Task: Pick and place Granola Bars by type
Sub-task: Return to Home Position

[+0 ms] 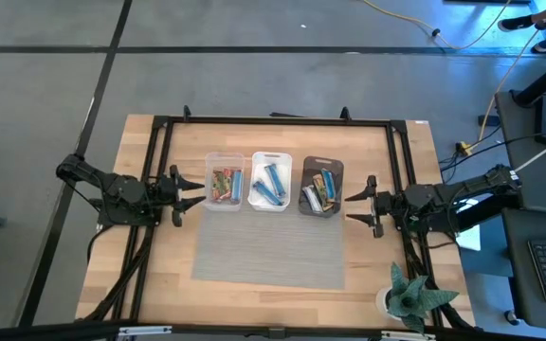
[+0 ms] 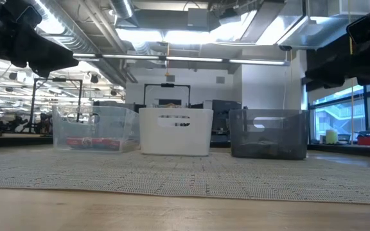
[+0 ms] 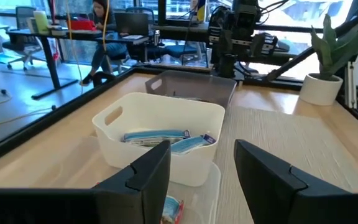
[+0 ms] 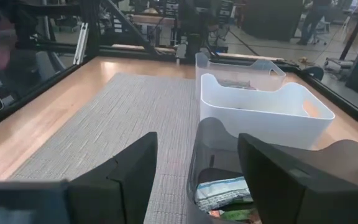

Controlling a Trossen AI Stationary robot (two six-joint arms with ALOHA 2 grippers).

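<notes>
Three bins stand in a row on the table: a clear bin (image 1: 224, 182) on the left, a white bin (image 1: 271, 182) in the middle and a dark grey bin (image 1: 321, 187) on the right. Wrapped granola bars lie inside them: red-green ones (image 1: 222, 183) and a blue one in the clear bin, blue ones (image 3: 160, 137) in the white bin, and mixed ones (image 4: 225, 190) in the grey bin. My left gripper (image 1: 192, 189) hovers open just left of the clear bin. Just right of the grey bin, my right gripper (image 1: 356, 206) hovers open. Neither holds anything.
A grey mat (image 1: 271, 246) lies in front of the bins. A potted plant (image 1: 410, 294) stands at the near right corner. A black frame (image 1: 273, 120) runs around the tabletop. A person sits at a desk (image 3: 98, 18) in the room beyond.
</notes>
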